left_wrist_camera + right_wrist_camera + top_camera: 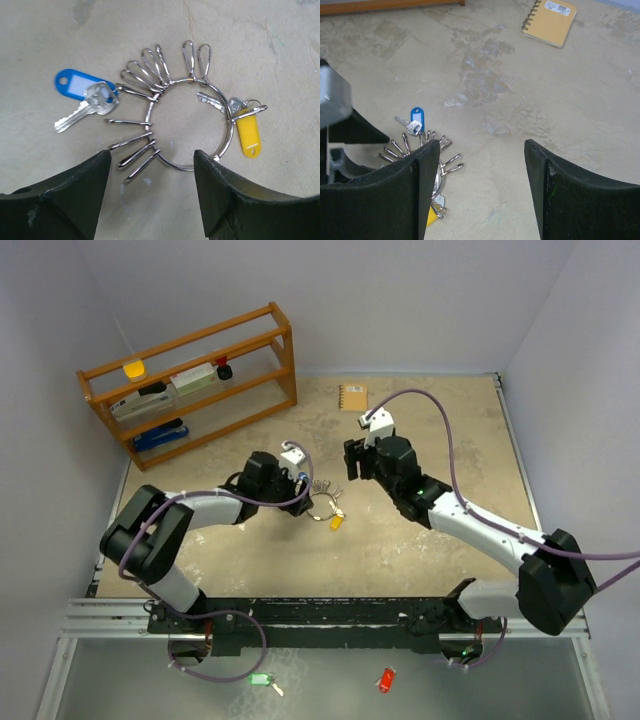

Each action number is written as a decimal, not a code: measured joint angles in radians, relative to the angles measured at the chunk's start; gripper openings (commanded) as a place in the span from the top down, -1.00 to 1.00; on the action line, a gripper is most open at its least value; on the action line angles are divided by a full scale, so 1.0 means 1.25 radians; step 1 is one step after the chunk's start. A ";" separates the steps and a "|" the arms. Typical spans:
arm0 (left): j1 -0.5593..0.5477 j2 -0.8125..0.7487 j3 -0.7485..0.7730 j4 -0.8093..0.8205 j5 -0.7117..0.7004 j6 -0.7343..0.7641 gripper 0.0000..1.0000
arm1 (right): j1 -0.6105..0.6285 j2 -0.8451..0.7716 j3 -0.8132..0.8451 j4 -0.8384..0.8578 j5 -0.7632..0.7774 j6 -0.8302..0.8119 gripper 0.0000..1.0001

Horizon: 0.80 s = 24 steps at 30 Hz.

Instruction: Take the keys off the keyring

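Observation:
The keyring [182,168] lies flat on the table, a silver wire ring with several empty snap clips [145,70] fanned round it. A blue tag [75,85] with a silver key [90,105] hangs at its left. A yellow tag [248,132] with another silver key [212,101] hangs at its right. My left gripper [151,155] is open and empty, its jaws straddling the ring's near edge just above it. My right gripper [482,145] is open and empty, hovering to the right of the ring; its left finger hides part of the ring, and the blue tag [416,119] shows. In the top view the ring [322,508] lies between both grippers.
A wooden rack [190,380] with small items stands at the back left. A tan spiral notebook [352,397] lies at the back middle. A green tag [260,678] and a red tag [385,680] lie below the front rail.

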 measured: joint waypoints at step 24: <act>-0.114 0.141 0.085 0.086 -0.214 -0.074 -0.04 | 0.000 -0.066 -0.035 -0.010 0.043 -0.017 -0.43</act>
